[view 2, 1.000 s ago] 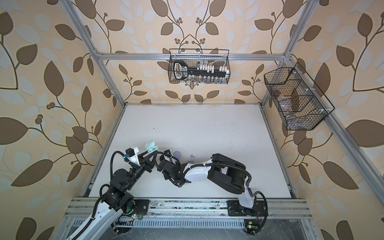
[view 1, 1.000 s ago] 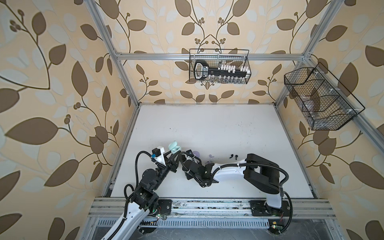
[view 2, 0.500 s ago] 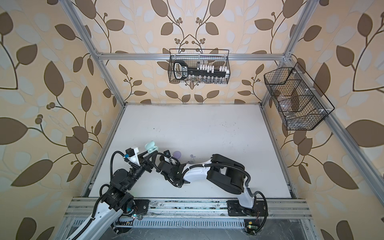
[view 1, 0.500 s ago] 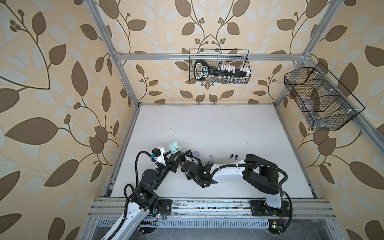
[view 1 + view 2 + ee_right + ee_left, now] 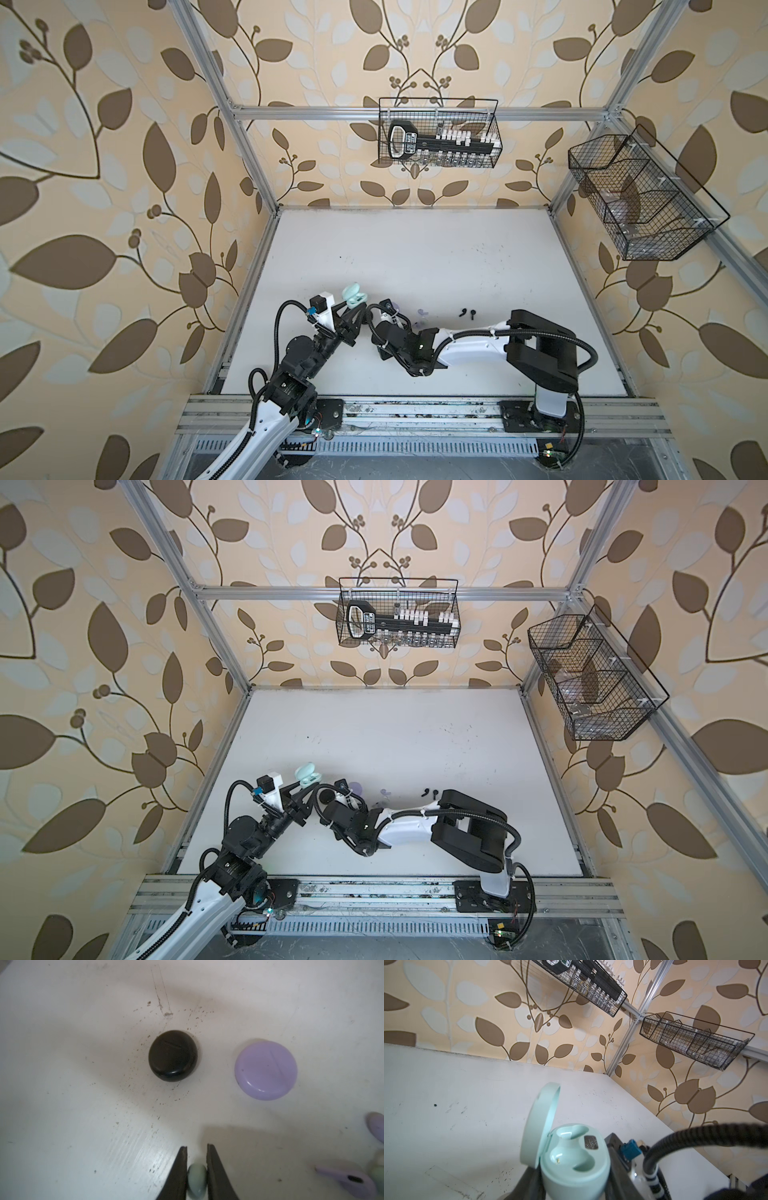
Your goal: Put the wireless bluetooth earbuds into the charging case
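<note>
We see, lower left of centre in a top view, our left gripper [image 5: 352, 311] grasping the open mint case [image 5: 355, 296]; beside it our right gripper [image 5: 197, 1149] is clenched on a mint earbud [image 5: 197, 1178], near the black case [image 5: 173, 1055]

Three cases: a mint case [image 5: 574, 1167], a black case [image 5: 173, 1055] and a lavender case [image 5: 266, 1070]. Two black earbuds [image 5: 462, 311] lie below centre in a top view. The right wrist view shows two lavender earbuds [image 5: 346, 1178], one pale mint earbud [image 5: 197, 1176] and a blurred second. Two wire baskets [image 5: 438, 133] hang at upper centre and upper right.
</note>
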